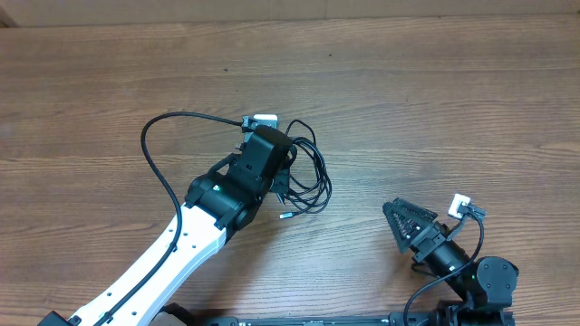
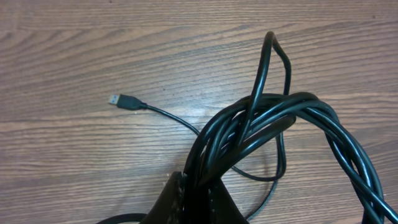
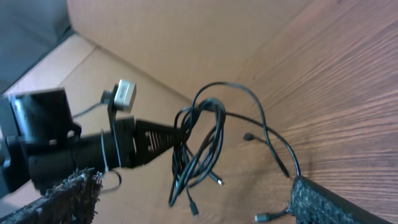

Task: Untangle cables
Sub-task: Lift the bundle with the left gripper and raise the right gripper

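The cables are a tangled bundle of thin black cords at the table's middle, with a small plug tip at the front. My left gripper is shut on the bundle. In the left wrist view the fingers pinch several strands, the loops fan out to the right, and one plug lies on the wood to the left. My right gripper is open and empty to the right of the bundle. Its wrist view shows the bundle hanging from the left gripper, with plug ends dangling.
The wooden table stretches all round. The left arm's own thicker black cable arcs to the left of the wrist. A cardboard wall stands behind the table in the right wrist view.
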`<action>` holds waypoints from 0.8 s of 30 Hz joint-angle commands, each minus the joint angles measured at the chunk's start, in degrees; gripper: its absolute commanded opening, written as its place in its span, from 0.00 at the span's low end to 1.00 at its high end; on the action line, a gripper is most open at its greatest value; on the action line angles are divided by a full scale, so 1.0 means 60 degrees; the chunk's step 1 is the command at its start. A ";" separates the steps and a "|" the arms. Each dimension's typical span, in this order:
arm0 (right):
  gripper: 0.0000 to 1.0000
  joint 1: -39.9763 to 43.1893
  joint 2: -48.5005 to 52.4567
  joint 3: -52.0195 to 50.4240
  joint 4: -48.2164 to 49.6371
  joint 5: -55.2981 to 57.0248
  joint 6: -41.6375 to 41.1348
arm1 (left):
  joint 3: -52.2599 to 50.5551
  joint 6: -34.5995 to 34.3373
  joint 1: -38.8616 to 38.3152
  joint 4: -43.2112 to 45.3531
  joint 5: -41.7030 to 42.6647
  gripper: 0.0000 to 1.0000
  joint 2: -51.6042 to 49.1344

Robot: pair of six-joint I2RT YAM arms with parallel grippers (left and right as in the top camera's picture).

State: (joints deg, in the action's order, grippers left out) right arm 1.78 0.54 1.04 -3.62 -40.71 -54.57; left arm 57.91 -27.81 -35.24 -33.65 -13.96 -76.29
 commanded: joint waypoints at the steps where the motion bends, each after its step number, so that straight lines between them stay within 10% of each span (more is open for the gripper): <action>1: 0.95 0.0011 -0.0040 -0.0073 0.0047 -0.0656 0.0073 | 0.0186 -0.1140 -0.0004 0.0058 0.0120 0.04 0.0164; 5: 1.00 0.0007 -0.0040 0.0018 0.0040 -0.0812 -0.0503 | 0.0186 -0.3260 -0.0004 -0.0441 0.0157 0.05 0.0164; 11: 1.00 0.0007 0.0040 0.0018 -0.0350 -0.1545 -0.0506 | 0.0178 -0.3869 -0.0004 -0.1020 0.0149 0.72 0.0160; 14: 1.00 0.0007 0.0047 0.0015 -0.0353 -0.1628 -0.0503 | 0.0178 -0.3821 -0.0004 -0.1180 0.0146 0.88 0.0160; 24: 1.00 0.0007 0.0047 0.0015 -0.0353 -0.1636 -0.0353 | 0.0178 -0.2772 -0.0004 -0.0994 -0.0018 0.84 -0.0328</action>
State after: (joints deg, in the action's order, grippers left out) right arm 1.78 0.64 1.04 -6.04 -49.78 -57.14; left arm 57.91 -47.72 -35.24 -40.56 -13.10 -76.40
